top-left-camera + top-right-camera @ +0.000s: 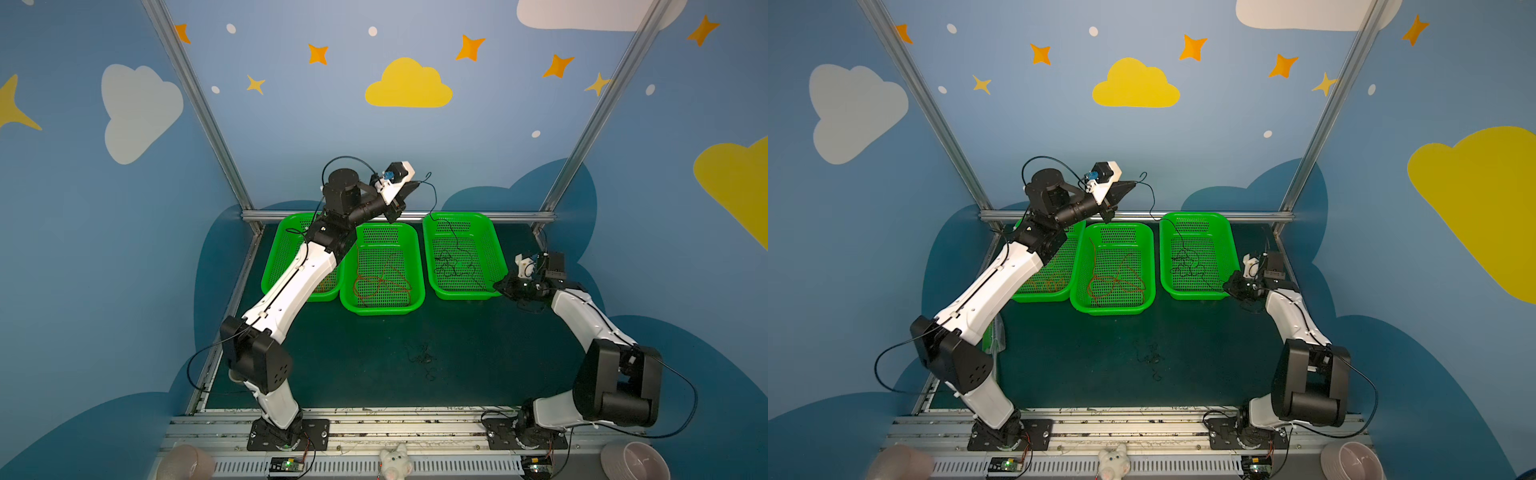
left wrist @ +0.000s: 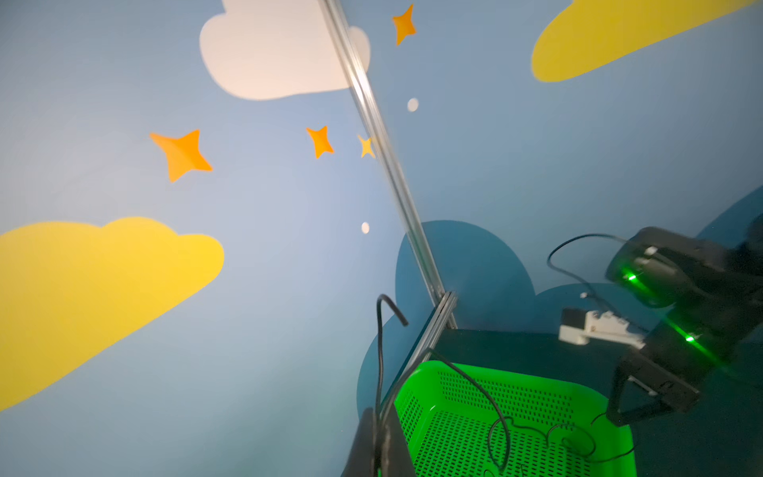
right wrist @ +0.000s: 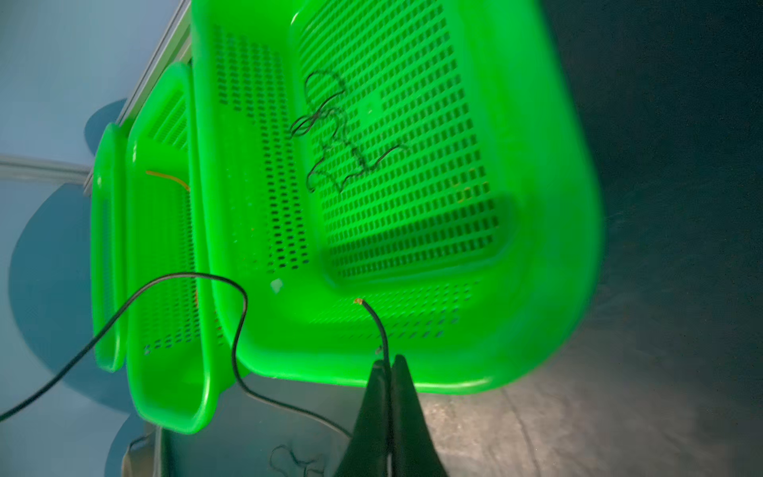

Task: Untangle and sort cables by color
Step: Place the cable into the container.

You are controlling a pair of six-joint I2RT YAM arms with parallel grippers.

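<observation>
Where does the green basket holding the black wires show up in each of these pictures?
Top view: green basket, rightmost of three.
Top view: the basket, rightmost of three.
Left wrist: the basket sits at the foot of the metal corner post.
Right wrist: the basket fills most of the picture, just beyond the right arm's shut fingers.
Shared landmark: the black wires curled on its floor.
</observation>
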